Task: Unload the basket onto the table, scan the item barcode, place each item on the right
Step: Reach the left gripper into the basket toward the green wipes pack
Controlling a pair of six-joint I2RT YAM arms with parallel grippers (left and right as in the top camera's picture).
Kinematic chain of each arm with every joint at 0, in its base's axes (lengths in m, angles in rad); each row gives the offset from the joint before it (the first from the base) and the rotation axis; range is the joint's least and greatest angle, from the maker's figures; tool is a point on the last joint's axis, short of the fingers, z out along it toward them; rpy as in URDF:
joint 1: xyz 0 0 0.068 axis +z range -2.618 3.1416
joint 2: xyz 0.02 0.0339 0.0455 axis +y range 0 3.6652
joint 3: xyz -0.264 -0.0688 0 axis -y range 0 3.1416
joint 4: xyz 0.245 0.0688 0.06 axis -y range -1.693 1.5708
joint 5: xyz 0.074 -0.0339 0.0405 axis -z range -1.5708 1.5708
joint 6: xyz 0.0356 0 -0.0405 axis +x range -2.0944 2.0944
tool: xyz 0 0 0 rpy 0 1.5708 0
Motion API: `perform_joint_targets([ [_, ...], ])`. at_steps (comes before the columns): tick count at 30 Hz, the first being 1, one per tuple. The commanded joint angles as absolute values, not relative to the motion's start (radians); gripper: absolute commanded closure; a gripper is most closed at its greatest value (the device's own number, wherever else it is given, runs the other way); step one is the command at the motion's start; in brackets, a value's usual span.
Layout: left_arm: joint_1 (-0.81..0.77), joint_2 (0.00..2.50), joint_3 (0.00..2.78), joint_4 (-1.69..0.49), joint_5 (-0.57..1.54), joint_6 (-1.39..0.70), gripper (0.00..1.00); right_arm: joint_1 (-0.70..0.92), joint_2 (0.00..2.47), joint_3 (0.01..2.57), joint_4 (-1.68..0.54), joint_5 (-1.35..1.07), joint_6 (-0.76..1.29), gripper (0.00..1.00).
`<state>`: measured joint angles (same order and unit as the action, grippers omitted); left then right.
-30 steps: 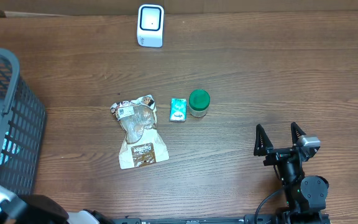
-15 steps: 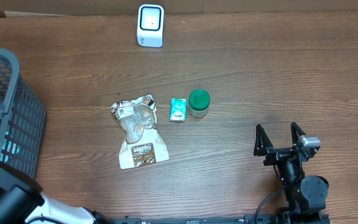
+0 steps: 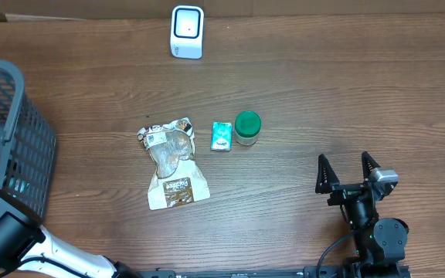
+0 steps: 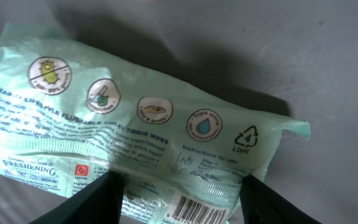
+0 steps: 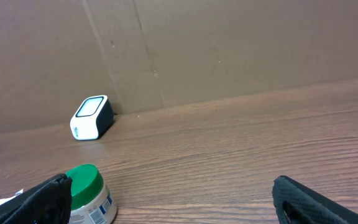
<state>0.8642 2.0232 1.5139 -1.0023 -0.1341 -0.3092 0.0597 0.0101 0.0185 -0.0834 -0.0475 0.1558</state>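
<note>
The left pincer point(image 4: 182, 200) hangs over a green pack of wipes point(image 4: 142, 112), its fingers part-way apart astride the pack's near edge. Whether they already pinch it I cannot tell. The barcode point(image 4: 197, 208) shows just between them. Over the last second the left arm point(image 3: 6, 232) has swung in over the basket point(image 3: 29, 131), so picking looks under way and scanning is not yet begun. The pack seems to lie on the basket's grey floor; the arm hides the rest. Well away, the right pincer point(image 3: 343, 159) stands wide and empty. The scanner point(image 3: 187, 31) sits far beyond both.
</note>
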Motion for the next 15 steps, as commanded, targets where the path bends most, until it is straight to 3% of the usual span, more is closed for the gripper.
perform_joint_targets([
  [1, 0.863, 2.100, 1.507, -1.019, -0.173, -0.290, 0.38, 0.057, 0.003, 0.008, -0.080, -0.043, 0.148, 0.00],
  [3, 0.863, 2.115, 1.507, -1.024, -0.172, -0.290, 0.40, 0.057, 0.003, 0.008, -0.080, -0.044, 0.148, 0.00],
  [5, 0.863, 2.125, 1.507, -1.028, -0.168, -0.290, 0.50, 0.057, 0.003, 0.008, -0.080, -0.043, 0.148, 0.00],
  [9, 0.863, 2.125, 1.507, -1.028, -0.167, -0.291, 0.92, 0.057, 0.003, 0.008, -0.080, -0.043, 0.148, 0.00],
  [15, 0.863, 2.125, 1.509, -1.041, -0.160, -0.291, 0.96, 0.057, 0.003, 0.008, -0.080, -0.043, 0.148, 0.00],
])
